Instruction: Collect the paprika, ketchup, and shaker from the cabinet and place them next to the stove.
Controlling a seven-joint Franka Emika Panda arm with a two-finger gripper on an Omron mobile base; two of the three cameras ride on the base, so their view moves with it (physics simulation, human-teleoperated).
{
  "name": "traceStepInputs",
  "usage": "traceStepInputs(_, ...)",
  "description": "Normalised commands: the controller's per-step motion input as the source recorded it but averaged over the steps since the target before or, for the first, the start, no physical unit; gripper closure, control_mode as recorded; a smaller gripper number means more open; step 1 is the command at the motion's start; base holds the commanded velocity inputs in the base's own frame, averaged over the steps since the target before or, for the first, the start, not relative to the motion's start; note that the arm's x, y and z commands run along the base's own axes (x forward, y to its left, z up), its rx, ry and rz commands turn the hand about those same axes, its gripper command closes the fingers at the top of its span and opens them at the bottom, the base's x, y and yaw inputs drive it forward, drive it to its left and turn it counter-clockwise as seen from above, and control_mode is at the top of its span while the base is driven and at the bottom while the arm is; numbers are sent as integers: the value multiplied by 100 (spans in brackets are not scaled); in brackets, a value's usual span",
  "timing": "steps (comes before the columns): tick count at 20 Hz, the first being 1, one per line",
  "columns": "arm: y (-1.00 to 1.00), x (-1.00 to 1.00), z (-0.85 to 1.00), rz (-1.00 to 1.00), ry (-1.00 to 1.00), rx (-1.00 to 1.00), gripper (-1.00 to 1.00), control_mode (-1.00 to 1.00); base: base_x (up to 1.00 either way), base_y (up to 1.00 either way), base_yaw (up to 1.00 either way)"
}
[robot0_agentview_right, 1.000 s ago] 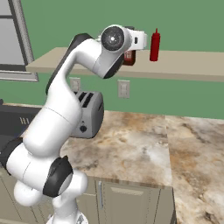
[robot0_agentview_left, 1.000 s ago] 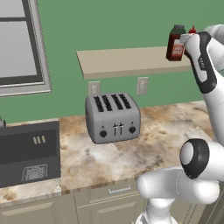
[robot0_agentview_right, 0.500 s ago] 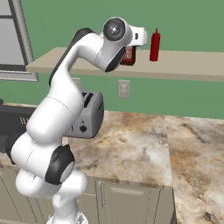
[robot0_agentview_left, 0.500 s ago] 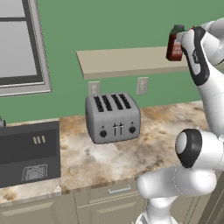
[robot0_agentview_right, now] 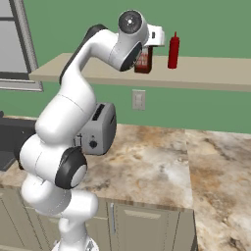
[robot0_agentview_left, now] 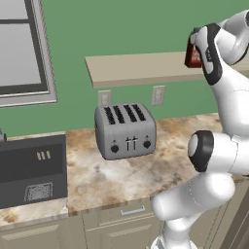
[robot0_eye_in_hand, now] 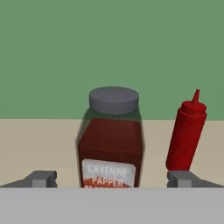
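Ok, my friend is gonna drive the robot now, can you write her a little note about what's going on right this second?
Claw: open, holding nothing, up at the cabinet, its two tips either side of the paprika but not closed on it.
Paprika: upright on the cabinet, straight ahead of the claw.
Ketchup: upright on the cabinet, just to the right of the paprika in the hand view, not touching it.
Shaker and stove: can't place them from these pictures.
Done: nothing moved yet.
Left: grab the paprika and carry it next to the stove, then the same for the ketchup and the shaker.
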Motion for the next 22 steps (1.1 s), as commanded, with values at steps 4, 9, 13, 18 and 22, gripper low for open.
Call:
traceStepInputs(4, 0, 20, 0, 0, 7, 0, -100, -100, 0, 0, 0)
traceStepInputs(9, 15, 16, 0, 0, 5, 0, -100, -100, 0, 0, 0)
traceStepInputs(13, 15, 15, 0, 0, 5, 0, -100, -100, 0, 0, 0)
traceStepInputs(18, -2, 18, 0, -1, 6, 0, -100, -100, 0, 0, 0)
traceStepInputs(22, -14, 12, 0, 0, 5, 0, -100, -100, 0, 0, 0)
